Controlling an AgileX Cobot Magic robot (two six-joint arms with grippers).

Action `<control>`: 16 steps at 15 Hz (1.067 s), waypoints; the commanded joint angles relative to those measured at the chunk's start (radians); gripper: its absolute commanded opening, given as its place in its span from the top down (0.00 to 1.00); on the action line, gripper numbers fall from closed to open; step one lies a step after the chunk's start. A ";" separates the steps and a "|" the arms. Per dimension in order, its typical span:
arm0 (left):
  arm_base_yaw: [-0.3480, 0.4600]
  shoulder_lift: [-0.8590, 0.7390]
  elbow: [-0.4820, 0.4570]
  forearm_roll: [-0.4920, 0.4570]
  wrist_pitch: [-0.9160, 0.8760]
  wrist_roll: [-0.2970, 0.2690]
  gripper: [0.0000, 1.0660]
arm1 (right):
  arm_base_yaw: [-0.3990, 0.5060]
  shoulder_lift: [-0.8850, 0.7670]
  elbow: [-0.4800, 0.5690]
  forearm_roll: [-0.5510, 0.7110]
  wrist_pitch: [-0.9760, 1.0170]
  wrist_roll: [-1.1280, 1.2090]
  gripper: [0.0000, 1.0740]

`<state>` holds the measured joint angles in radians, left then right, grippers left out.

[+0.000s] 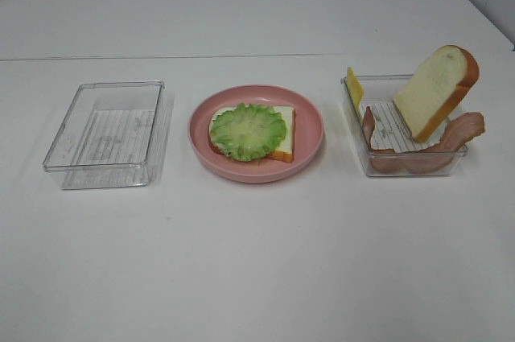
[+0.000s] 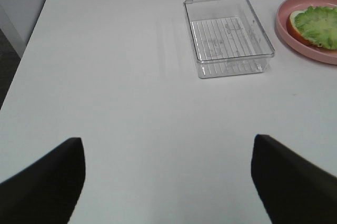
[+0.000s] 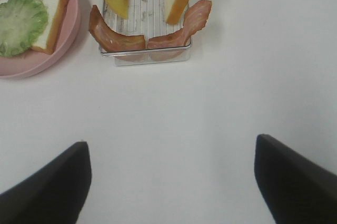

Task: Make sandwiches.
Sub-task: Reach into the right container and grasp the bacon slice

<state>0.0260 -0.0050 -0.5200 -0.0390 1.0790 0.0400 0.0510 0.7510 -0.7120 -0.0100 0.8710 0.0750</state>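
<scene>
A round pink plate (image 1: 306, 147) in the middle of the table holds a white bread slice (image 1: 282, 142) with ruffled green lettuce (image 1: 248, 131) on it. The clear tray on the right (image 1: 406, 166) holds a second bread slice (image 1: 434, 88) leaning upright, a yellow cheese slice (image 1: 354, 86) and reddish-brown bacon strips (image 1: 463, 131). My left gripper (image 2: 168, 145) is open and empty over bare table, well short of the left tray. My right gripper (image 3: 172, 142) is open and empty, short of the right tray (image 3: 150, 58). Neither arm shows in the exterior view.
An empty clear rectangular tray (image 1: 56, 147) stands left of the plate; it also shows in the left wrist view (image 2: 231, 68). The white table's left edge (image 2: 29, 55) shows in the left wrist view.
</scene>
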 commanded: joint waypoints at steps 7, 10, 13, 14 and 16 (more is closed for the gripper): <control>0.000 -0.013 0.001 -0.004 -0.005 0.001 0.26 | -0.006 0.695 -0.455 -0.025 0.160 -0.041 0.17; 0.000 -0.013 0.001 -0.004 -0.005 0.001 0.26 | -0.086 0.862 -0.596 0.119 0.202 -0.127 0.17; 0.000 -0.013 0.001 -0.004 -0.005 0.001 0.26 | -0.172 0.971 -0.673 0.230 0.193 -0.236 0.17; 0.000 -0.013 0.001 -0.004 -0.005 0.001 0.26 | -0.200 1.001 -0.687 0.255 0.191 -0.250 0.17; 0.000 -0.013 0.001 -0.004 -0.005 0.001 0.26 | -0.239 1.065 -0.697 0.293 0.159 -0.310 0.17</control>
<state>0.0260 -0.0050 -0.5200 -0.0390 1.0790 0.0430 -0.1770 1.8000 -1.4030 0.2630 1.0410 -0.2040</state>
